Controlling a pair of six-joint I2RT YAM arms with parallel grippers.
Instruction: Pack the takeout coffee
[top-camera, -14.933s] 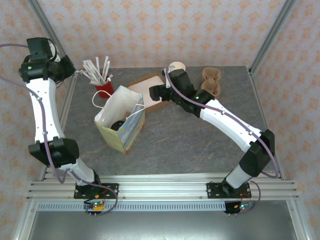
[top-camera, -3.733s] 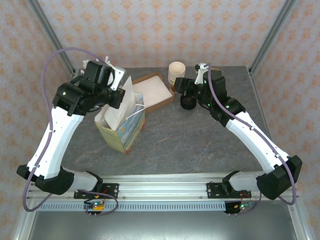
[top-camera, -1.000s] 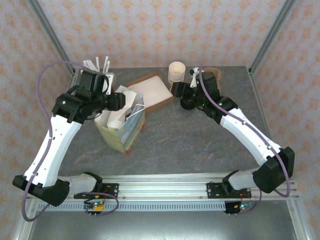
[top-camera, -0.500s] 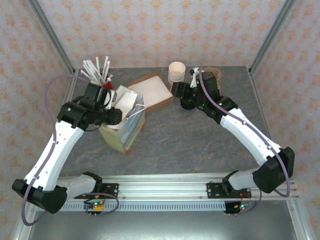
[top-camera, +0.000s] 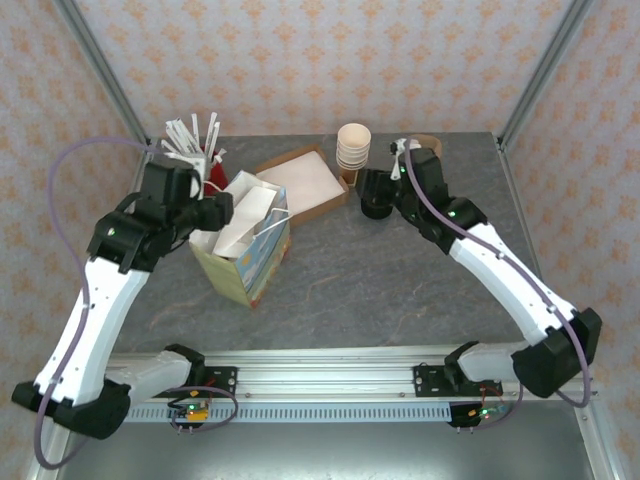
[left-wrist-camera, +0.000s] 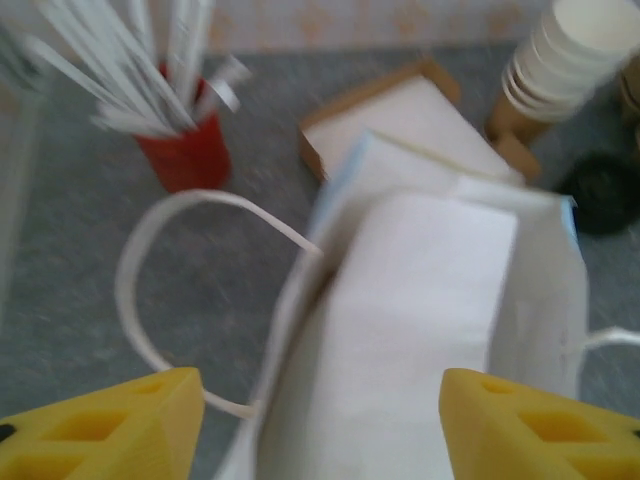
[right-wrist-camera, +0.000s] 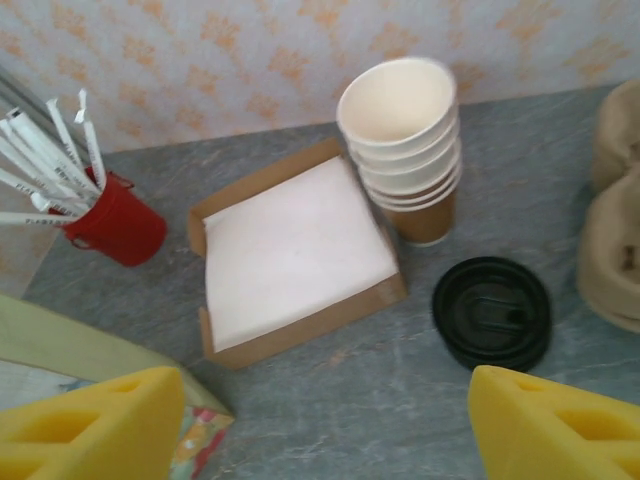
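**Item 1, left gripper (left-wrist-camera: 318, 395).** You are watching it hovering over the mouth of the paper bag (top-camera: 250, 255). Its yellow fingers are standing wide apart and carrying nothing.

**Item 2, right gripper (right-wrist-camera: 325, 388).** It is hanging over the far side of the table (top-camera: 400, 290), jaws spread wide and empty. The loose black lids (right-wrist-camera: 491, 312) are lying just ahead of it.

**Item 3, takeout coffee.** You are not getting a fix on it. White paper is lying across the bag's mouth and hiding the inside, so you cannot tell whether the lidded cup is sitting in there.

**Item 4, bystanders.**
- The stack of lidless cups (right-wrist-camera: 405, 150) is standing between the lids and the napkin tray (right-wrist-camera: 290, 250).
- The red cup of straws (right-wrist-camera: 115, 228) is standing beyond the bag.
- The cardboard carriers (right-wrist-camera: 612, 250) are lying at the right.

**Item 5, hazards, as judged.**
- If you are lowering the left fingers, they are likely catching the bag's soft rim or its looping handle (left-wrist-camera: 135, 290). That would be tipping the bag, which is standing free.
- If the coffee is inside, any such tilt is risking a spill.
- If you are closing the right jaws here, you are risking a bare lid or a lidless cup, which is the wrong item.
- The cup stack is standing tall and narrow, so a sideways brush is probably toppling it.
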